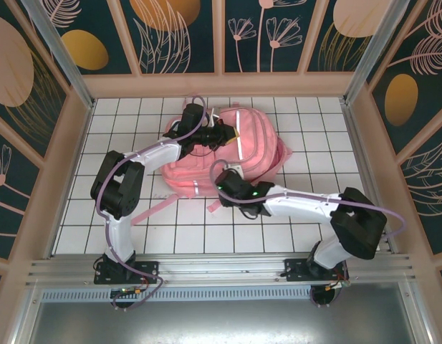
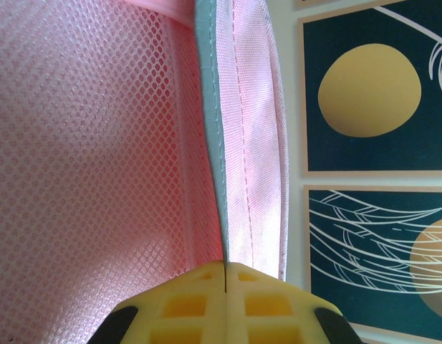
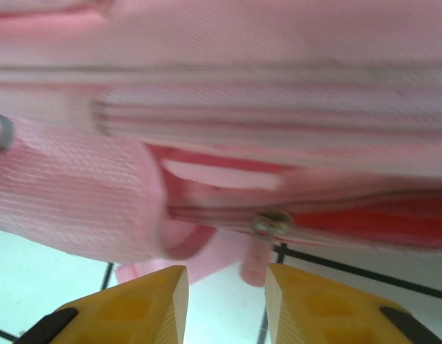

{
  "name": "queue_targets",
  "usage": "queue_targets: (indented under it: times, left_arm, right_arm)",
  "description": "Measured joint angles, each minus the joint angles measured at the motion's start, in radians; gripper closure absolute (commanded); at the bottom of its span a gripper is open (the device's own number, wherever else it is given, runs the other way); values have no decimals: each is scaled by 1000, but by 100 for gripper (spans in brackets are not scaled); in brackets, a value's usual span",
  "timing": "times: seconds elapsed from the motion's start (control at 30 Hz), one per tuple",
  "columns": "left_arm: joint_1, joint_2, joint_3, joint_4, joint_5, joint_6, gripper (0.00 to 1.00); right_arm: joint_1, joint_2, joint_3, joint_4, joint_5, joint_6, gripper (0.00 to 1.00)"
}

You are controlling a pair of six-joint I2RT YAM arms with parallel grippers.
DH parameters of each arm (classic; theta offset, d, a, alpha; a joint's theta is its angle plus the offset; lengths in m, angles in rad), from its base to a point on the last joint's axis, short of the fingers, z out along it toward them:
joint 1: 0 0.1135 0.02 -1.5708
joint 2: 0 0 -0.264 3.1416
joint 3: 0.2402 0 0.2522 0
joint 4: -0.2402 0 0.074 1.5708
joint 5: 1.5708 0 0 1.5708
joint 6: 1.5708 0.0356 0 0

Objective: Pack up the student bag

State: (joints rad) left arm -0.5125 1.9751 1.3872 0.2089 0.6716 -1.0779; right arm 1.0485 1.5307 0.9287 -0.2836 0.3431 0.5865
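student bag (image 1: 253, 147) lying at the far middle of the tiled surface (image 1: 306, 229) | left gripper (image 2: 226, 269) jaws pinching shut on its seamed edge | right gripper (image 3: 226, 279) jaws standing apart, empty, hovering just before the zipper pull (image 3: 269, 222)

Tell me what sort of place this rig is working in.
Probably a purpose-built robot test booth, not a classroom: white gridded tabletop, wood-framed wall panels with teal-and-gold leaf art around it, an aluminium mounting rail at the near edge, and a large pink fabric backpack laid on top.
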Motion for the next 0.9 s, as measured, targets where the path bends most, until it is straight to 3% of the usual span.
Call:
queue_targets:
  times: [0.27, 0.6, 0.9]
  left_arm:
    - [0, 0, 1, -3, 0, 0, 99]
    - [0, 0, 1, -3, 1, -2, 99]
    - [2, 0, 0, 5, 8, -16, 99]
  right_arm:
    - [122, 238, 216, -262, 259, 114, 62]
    - [144, 358, 278, -411, 358, 184, 62]
    - [142, 436, 339, -436, 422, 179, 66]
